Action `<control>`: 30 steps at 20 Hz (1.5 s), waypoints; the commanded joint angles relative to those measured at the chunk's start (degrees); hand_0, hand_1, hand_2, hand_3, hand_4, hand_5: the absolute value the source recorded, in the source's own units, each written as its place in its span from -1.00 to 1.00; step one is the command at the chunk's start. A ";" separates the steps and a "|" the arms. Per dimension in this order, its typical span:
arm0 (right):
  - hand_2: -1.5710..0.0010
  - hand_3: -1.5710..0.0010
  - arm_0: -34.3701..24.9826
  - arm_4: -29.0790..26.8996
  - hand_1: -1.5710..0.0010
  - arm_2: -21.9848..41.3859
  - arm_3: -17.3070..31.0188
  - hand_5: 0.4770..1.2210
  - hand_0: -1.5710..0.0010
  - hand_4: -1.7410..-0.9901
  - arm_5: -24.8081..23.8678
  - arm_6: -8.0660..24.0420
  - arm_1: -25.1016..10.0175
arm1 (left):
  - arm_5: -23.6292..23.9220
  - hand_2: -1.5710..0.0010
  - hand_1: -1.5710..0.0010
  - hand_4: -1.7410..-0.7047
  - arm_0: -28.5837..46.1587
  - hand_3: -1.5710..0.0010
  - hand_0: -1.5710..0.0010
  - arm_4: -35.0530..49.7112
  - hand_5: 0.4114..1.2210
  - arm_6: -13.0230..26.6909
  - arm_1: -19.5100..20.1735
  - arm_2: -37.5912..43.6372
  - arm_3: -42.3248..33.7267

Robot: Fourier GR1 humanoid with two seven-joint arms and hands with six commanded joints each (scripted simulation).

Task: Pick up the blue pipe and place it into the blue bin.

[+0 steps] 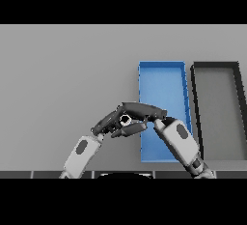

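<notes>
Both robot hands meet just left of the blue bin, low-centre on the grey tabletop. The right robot hand comes in from the lower right, arm crossing over the bin's near part, fingers stretched leftward past the bin's left wall. The left robot hand comes up from the lower left, fingers pointing right and slightly curled, right against the other hand.

The blue pipe isn't clearly visible. There's a small pale ring between the two hands, prob. a pipe end seen end-on, but can't confirm; no blue shows on it. Right hand's fingers look wrapped over that spot, so it seems to have hold of sth small there. Whether the left hand is gripping or only alongside, can't tell.

A dark grey bin sits just right of the blue one, walls nearly touching; both show bare floors.

Handling, as a judgement: a pipe is rigid, light for its size, smooth and round, so it rolls and can twist out of a loose pinch. Not fragile. Best hold is mid-length, fingers across the axis w/ thumb opposing, so it hangs balanced. The drop is close, bin just to the right; mind the neighbouring dark bin.
</notes>
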 commanded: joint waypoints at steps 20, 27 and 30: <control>-1.00 -1.00 1.20 3.93 -1.00 -4.54 -1.74 1.00 -1.00 -0.35 0.24 -0.25 6.30 | -4.25 0.96 0.96 0.49 -0.09 0.97 0.96 -2.75 -0.67 9.21 0.85 2.12 0.88; -1.00 -1.00 -9.42 -12.95 -1.00 -11.54 -1.64 1.00 -1.00 -0.34 -6.59 12.66 6.34 | -2.91 0.99 0.99 0.49 0.58 0.99 0.99 -4.17 -0.82 10.56 0.97 1.47 1.28; -1.00 -1.00 -16.67 -20.62 -1.00 -15.65 -1.13 1.00 -1.00 -0.35 -11.67 15.75 4.29 | -3.12 1.00 1.00 0.52 0.48 1.00 1.00 -3.67 -0.84 10.06 1.10 1.77 0.94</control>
